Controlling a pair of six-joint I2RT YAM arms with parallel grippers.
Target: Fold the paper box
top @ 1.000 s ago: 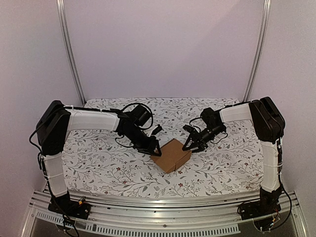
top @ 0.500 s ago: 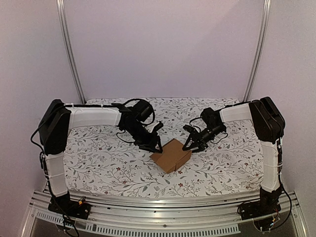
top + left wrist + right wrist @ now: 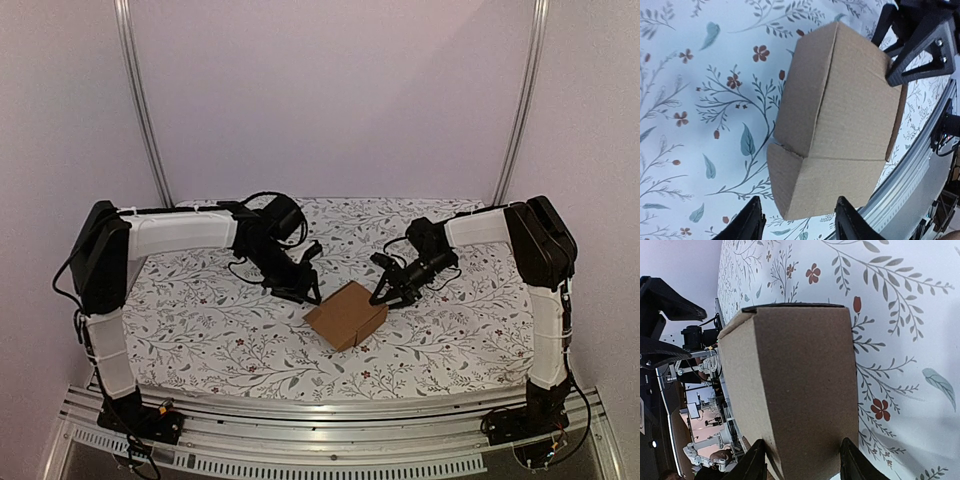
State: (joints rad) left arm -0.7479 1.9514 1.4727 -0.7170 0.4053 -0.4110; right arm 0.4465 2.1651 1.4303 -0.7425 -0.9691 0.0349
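Note:
The paper box (image 3: 346,315) is a closed brown cardboard oblong on the flowered cloth, mid-table. My right gripper (image 3: 385,292) is at its right corner. In the right wrist view the box (image 3: 800,375) fills the gap of that gripper (image 3: 805,460), and both fingers press its sides. My left gripper (image 3: 312,285) hovers just up-left of the box, apart from it. Seen from the left wrist, this gripper (image 3: 800,222) is open, with a gap on each side of the box's near corner (image 3: 840,125). The right gripper's fingers (image 3: 920,45) show at the box's far end.
A white cloth with a leaf and flower print (image 3: 200,330) covers the table. An aluminium rail (image 3: 330,415) runs along the near edge, holding both arm bases. Two metal posts (image 3: 140,110) rise at the back corners before a plain wall.
My left gripper has drawn back from the box's left corner, up and towards the far left, and its jaws have widened a little. The right gripper and the box have stayed put.

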